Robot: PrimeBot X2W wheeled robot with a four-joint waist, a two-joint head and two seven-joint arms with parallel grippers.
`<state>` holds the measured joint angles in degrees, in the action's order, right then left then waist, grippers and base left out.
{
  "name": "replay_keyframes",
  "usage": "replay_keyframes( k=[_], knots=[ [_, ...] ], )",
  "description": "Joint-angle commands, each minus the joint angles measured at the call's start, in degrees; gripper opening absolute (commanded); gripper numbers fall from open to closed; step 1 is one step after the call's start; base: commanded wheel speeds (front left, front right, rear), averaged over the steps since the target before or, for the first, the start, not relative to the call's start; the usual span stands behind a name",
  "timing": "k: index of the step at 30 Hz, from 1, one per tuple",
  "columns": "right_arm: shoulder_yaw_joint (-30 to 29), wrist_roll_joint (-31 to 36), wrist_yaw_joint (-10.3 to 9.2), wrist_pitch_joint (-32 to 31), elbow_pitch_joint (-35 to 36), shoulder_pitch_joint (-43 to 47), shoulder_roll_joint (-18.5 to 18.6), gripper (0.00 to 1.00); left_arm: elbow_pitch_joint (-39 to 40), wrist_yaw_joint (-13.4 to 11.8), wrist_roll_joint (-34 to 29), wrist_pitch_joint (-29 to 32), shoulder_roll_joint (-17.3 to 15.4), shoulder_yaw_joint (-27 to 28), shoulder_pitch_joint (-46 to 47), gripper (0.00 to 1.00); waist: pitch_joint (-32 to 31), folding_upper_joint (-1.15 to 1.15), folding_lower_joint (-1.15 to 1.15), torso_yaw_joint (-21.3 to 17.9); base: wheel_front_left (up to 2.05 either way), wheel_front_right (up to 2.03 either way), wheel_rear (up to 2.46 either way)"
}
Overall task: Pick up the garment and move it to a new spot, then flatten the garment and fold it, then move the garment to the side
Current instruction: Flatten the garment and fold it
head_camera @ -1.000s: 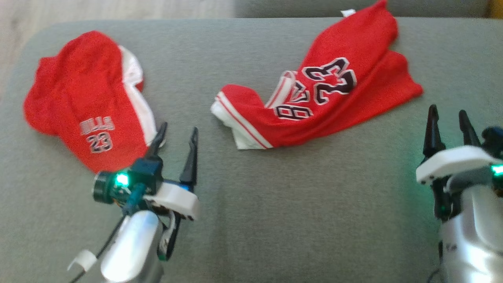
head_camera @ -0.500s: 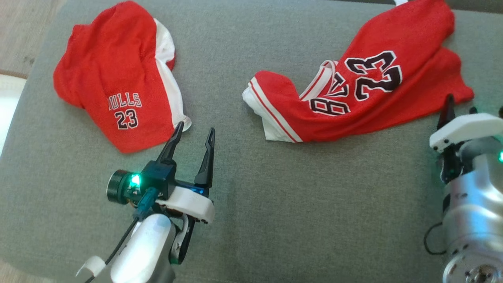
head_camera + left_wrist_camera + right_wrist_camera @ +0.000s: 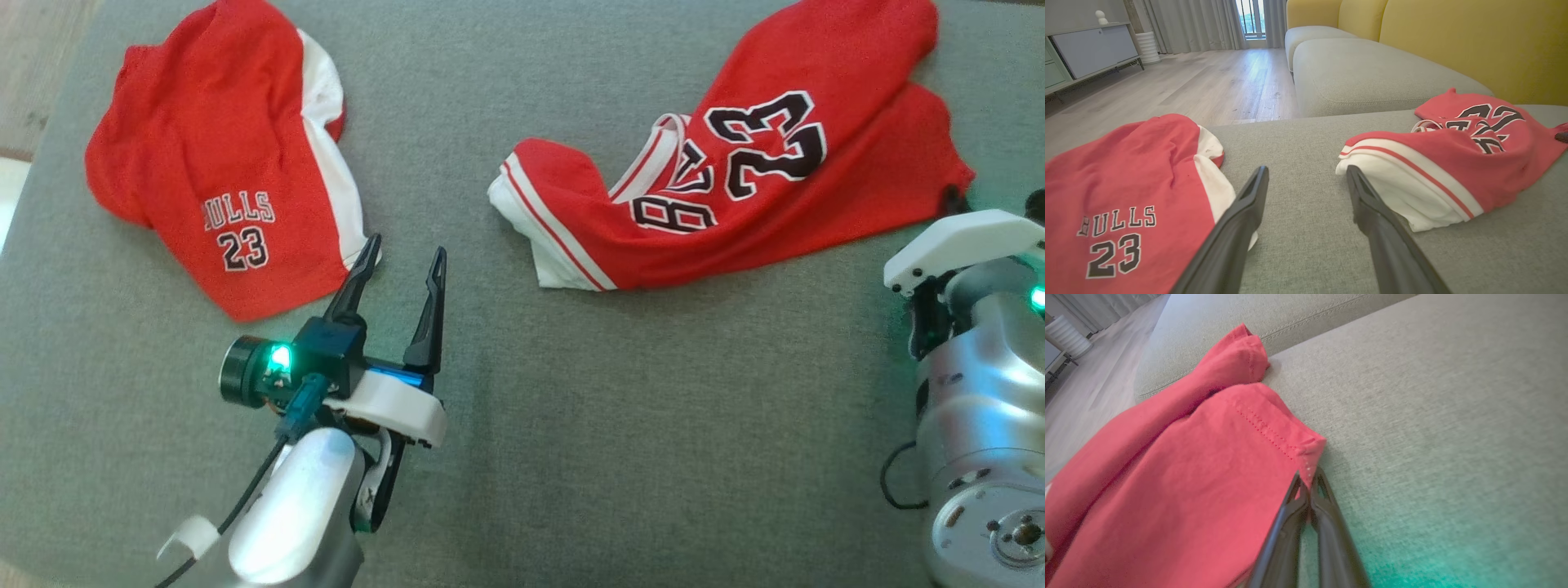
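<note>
A crumpled red jersey (image 3: 735, 196) with a black "23" lies at the far right of the grey cushion (image 3: 612, 425). My right gripper (image 3: 951, 200) is at its right corner. In the right wrist view the fingers are shut on the jersey's (image 3: 1188, 477) stitched hem corner. Red and white shorts (image 3: 220, 163) printed "BULLS 23" lie at the far left. My left gripper (image 3: 406, 249) is open just right of the shorts' lower edge, holding nothing. In the left wrist view it (image 3: 1306, 171) points between the shorts (image 3: 1126, 192) and the jersey (image 3: 1453, 155).
The cushion's left edge drops to a wooden floor (image 3: 1208, 81). Beyond it sit another grey seat (image 3: 1372, 73) and a yellow backrest (image 3: 1474, 36). A grey cabinet (image 3: 1090, 49) stands across the room. Bare cushion spreads in front of both garments.
The head camera has shifted. My right gripper has moved forward to the jersey's right corner and shut on it. The left gripper has stayed open beside the shorts.
</note>
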<state>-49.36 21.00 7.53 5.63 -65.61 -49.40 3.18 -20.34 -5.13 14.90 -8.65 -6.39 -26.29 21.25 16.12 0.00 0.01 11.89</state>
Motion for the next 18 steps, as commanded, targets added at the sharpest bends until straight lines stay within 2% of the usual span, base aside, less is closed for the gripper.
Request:
replay_keyframes(
  k=[1, 7, 14, 18],
  knots=[
    [0.66, 1.42, -0.04, 1.71, 1.63, -1.83, -0.3, 0.0, 1.34, -0.41, 0.53, -0.46, -1.02, 1.66, 1.68, 1.0, -0.66, 0.0, -0.01, -0.66, 0.0, 0.0, 0.0],
    [-3.45, 4.73, -0.04, 5.62, 6.48, 0.36, 0.51, 0.0, 1.18, -0.77, 1.17, -0.7, -1.51, 1.9, 0.67, 1.0, -2.87, 0.0, -0.01, -3.07, 0.0, 0.0, 0.0],
    [-9.28, 6.34, -0.04, 5.46, 12.3, 4.25, 2.58, 0.0, 1.29, -1.06, 1.89, -1.09, -1.53, 1.74, -0.59, 1.0, -4.77, 0.0, -0.01, -5.52, 0.0, 0.0, 0.0],
    [-11.82, 6.82, -0.04, 4.92, 15.75, 6.55, 2.43, 0.0, 1.35, -1.28, 2.18, -1.27, -1.46, 1.71, -1.01, 1.0, -5.32, 0.0, -0.01, -6.08, 0.0, 0.0, 0.0]
  ],
)
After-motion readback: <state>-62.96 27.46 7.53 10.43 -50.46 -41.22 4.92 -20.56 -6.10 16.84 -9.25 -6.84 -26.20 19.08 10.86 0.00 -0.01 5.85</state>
